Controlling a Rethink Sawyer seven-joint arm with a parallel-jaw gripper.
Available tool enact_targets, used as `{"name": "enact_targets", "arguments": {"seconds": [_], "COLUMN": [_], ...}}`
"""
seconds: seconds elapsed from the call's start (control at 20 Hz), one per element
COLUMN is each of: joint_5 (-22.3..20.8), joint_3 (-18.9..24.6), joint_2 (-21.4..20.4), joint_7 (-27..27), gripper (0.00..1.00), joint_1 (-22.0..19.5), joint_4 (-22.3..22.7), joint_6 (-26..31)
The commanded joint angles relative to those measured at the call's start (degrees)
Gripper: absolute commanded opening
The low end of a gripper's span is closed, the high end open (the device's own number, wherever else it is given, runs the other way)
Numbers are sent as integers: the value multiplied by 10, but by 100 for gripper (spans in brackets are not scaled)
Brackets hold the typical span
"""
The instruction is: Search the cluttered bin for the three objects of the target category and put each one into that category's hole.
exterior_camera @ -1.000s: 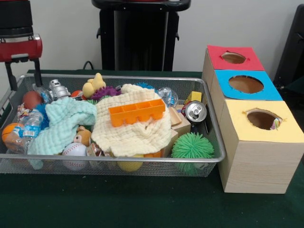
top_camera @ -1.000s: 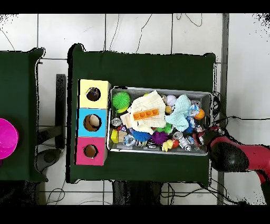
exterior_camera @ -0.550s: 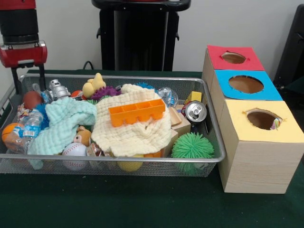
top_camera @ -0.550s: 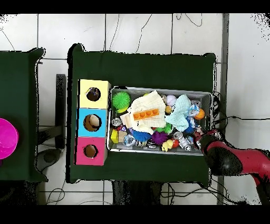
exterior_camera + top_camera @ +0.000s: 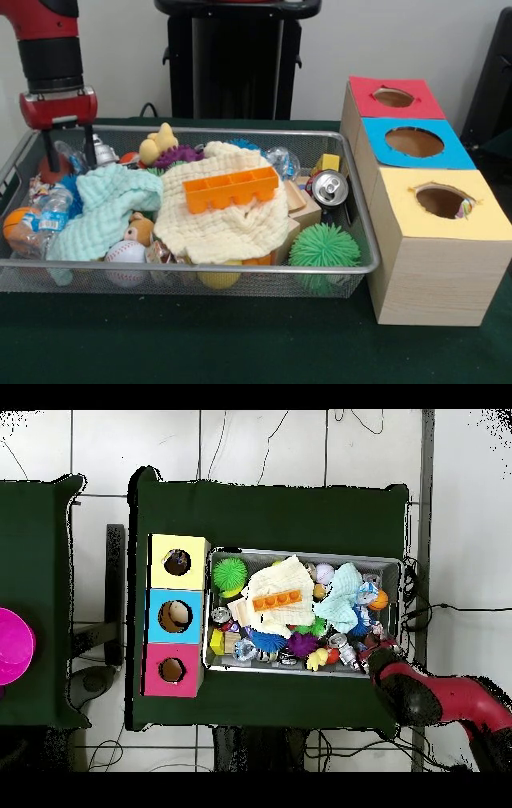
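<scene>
Red-and-black end effector (image 5: 69,152) poised over the wire mesh bin (image 5: 240,278), far-left corner, fingers spread and empty either side of a clear plastic bottle, probably to dig through clutter. Inside the bin: mint muslin cloth (image 5: 104,204), white baseball (image 5: 126,254), orange plastic tray (image 5: 230,188) atop cream cloth (image 5: 228,228), silver can (image 5: 330,188), green spiky ball (image 5: 324,246). Target category unclear. Beside it, wooden boxes with yellow (image 5: 442,200), blue (image 5: 414,142) and red (image 5: 394,98) holes.
</scene>
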Motion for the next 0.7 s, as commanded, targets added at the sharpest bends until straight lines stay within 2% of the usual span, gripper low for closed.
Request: {"name": "enact_targets", "arguments": {"seconds": [0.05,0.2,0.45,0.7], "joint_5": [-46,-51,2,55], "joint_3": [-27,-19,54,103], "joint_2": [76,103,211,299], "joint_7": [-52,-74,-233,-326], "gripper": [100,100,100,100], "joint_1": [-32,-52,-148,-202], "joint_4": [16,19,29,52], "joint_6": [-34,-41,25,86]}}
